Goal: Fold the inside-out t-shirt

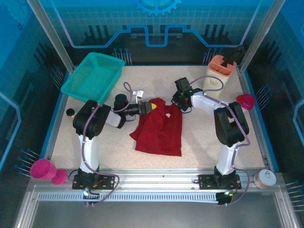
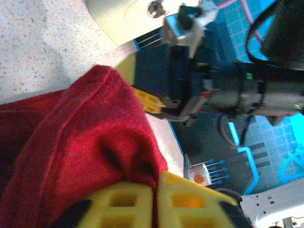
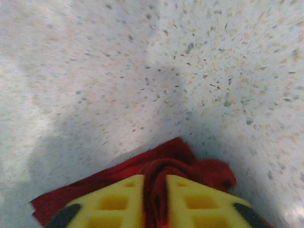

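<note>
Lettering: the round roll at the lower right of the overhead frame is bearing a dark mark on its top, too small to read. One dark red inside-out t-shirt is lying crumpled at the centre of the speckled worktop, between the two arms. One teal mesh basket is sitting at the upper left, well apart from the shirt, with one small black disc near its lower corner. One peach container is standing at the upper right corner, and one pink piece is resting below it at the right edge. Two magenta round pieces are lying side by side at the lower left, off the worktop.

In the left wrist view the yellow left fingers are pressing almost together at the bottom of the frame, pinching a fold of the shirt that is bulging up between them. Near the centre of that frame a yellow tip of the other arm is touching the shirt's hem. In the right wrist view the right fingers are standing a narrow gap apart at the bottom centre. That gap is packed with red cloth, so they are gripping the shirt's edge, and bare speckled worktop is spreading above.
</note>
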Robot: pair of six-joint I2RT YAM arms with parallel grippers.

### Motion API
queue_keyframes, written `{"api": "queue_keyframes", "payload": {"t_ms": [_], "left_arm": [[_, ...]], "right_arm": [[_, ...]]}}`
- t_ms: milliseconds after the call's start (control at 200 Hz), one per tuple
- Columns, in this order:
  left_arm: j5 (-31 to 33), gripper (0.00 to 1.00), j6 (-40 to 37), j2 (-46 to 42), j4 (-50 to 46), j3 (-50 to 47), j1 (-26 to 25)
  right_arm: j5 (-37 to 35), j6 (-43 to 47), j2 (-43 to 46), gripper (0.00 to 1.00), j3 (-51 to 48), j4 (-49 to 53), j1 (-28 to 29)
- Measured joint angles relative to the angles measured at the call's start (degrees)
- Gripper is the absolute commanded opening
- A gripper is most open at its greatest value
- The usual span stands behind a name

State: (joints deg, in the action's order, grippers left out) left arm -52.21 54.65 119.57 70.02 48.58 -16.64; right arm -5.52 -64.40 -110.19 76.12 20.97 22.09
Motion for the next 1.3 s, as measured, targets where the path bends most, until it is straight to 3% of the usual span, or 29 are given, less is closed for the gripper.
{"api": "queue_keyframes", "payload": {"t_ms": [30,90,195,260,430,685,826,946,1151,1301], "left_arm": [[0.26,0.33,0.81,0.28,1.31,-0.22,0.07],[1.36,0.31,2.82,0.7,3.1,-0.39,0.55],[3.98,0.29,4.68,1.57,5.77,-2.43,3.15],[5.53,0.36,4.26,1.57,5.62,-4.72,5.18],[8.31,0.42,2.14,-0.96,-0.52,-7.91,7.96],[12.17,0.55,-7.28,-17.2,-22.49,-10.47,8.0],[16.15,0.6,-15.45,-25.75,-38.42,-10.12,1.57],[19.43,0.61,-20.46,-25.42,-48.04,-7.48,-3.56],[26.45,0.61,-25.09,-19.21,-60.87,2.71,-3.23],[26.18,0.51,-26.14,-15.82,-62.05,6.25,-3.37]], "right_arm": [[0.96,0.26,-0.98,0.41,0.0,-0.44,-0.44],[2.29,1.84,-1.68,0.52,-0.24,-0.96,-1.07],[3.15,6.6,0.09,0.54,-1.22,-1.68,-1.27],[3.17,10.08,2.99,0.58,-3.15,-1.53,-1.27],[1.84,18.34,12.94,0.76,-8.35,1.2,-1.84],[1.51,30.45,17.22,0.72,-8.92,9.46,-4.07],[5.4,36.02,14.6,0.67,-8.9,10.19,-4.76],[7.3,38.47,10.21,0.71,-7.65,9.2,-5.07],[8.63,39.08,3.15,0.74,-2.21,4.22,-4.31],[3.74,40.57,-1.51,0.67,3.74,3.82,-1.25]]}}
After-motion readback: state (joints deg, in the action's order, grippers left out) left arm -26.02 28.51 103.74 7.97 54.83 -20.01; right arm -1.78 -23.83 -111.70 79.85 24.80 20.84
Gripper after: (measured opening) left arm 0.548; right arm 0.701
